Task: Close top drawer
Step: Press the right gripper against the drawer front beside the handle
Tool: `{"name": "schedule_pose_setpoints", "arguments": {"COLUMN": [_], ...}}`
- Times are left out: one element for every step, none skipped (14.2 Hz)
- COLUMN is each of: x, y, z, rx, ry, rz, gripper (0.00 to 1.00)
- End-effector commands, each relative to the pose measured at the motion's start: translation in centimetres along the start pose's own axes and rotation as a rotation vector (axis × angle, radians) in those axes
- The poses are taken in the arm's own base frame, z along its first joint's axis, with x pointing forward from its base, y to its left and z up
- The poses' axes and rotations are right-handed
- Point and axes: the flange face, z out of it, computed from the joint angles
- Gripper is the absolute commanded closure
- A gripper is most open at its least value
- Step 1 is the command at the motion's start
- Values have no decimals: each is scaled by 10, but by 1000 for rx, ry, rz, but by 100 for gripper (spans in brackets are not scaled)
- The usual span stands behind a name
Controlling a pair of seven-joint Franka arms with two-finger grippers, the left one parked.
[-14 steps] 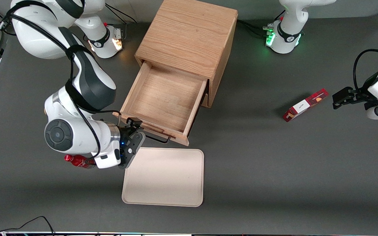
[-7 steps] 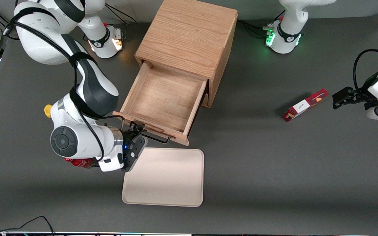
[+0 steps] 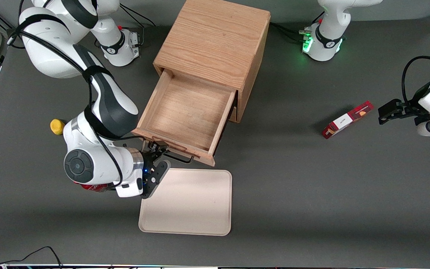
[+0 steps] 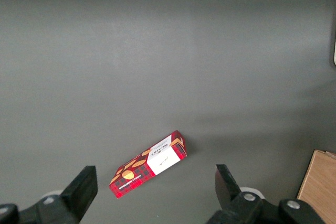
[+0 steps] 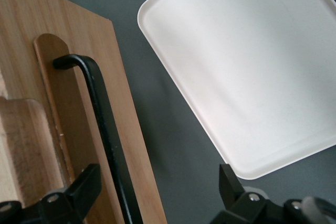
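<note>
Gripper (image 3: 158, 158): fingertips cut by the frame edge in the right wrist view. Top drawer (image 3: 185, 112): rear portion hidden inside the cabinet (image 3: 215, 41). Red object (image 3: 88, 186), lower left of the front view: mostly covered by the working arm, identity unclear.

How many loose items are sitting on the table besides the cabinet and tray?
3 visible: a red snack box toward the parked arm's end; a yellow round object and a red item largely hidden under the working arm. The open gripper sits at the top drawer handle.
</note>
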Motion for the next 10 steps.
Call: {"name": "schedule_pose_setpoints", "arguments": {"x": [3, 1, 0, -1, -1, -2, -2, -2, -2, -4], "y": [1, 4, 5, 6, 6, 5, 5, 4, 3, 1], "z": [-3, -4, -3, -1, 0, -1, -2, -3, -1, 3], "rx": [16, 19, 21, 25, 32, 36, 37, 36, 39, 43], "ry": [20, 22, 22, 18, 16, 15, 15, 14, 9, -5], "rz": [23, 26, 28, 31, 32, 29, 28, 26, 25, 26], "gripper": [0, 0, 0, 0, 0, 0, 0, 0, 0, 0]}}
